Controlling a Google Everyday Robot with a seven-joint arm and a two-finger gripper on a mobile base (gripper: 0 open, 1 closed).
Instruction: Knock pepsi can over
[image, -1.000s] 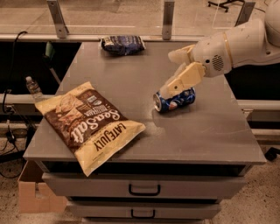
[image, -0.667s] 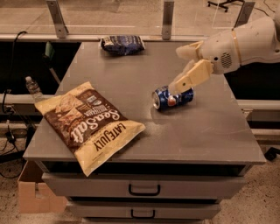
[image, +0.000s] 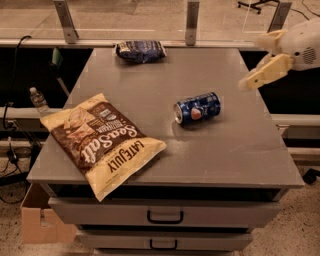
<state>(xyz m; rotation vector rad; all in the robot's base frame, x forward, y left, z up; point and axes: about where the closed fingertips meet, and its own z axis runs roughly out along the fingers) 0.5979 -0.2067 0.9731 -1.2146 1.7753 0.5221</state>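
Grey bench (image: 235, 155) carries pepsi can (image: 197, 108) on its side right of middle, chip bag (image: 102, 142) near left, blue bag (image: 140, 51) at far edge; pincer (image: 260, 65) hovers above right edge.

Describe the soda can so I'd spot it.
On the grey table, right of centre, between the tan chip bag and the gripper at the right edge, lies the pepsi can. It is small, shiny blue metal on its side, unlike the soft dark bag at the back.

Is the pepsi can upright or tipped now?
Tipped: the pepsi can lies on its side, silver top facing left. The gripper hangs clear, up to its right.
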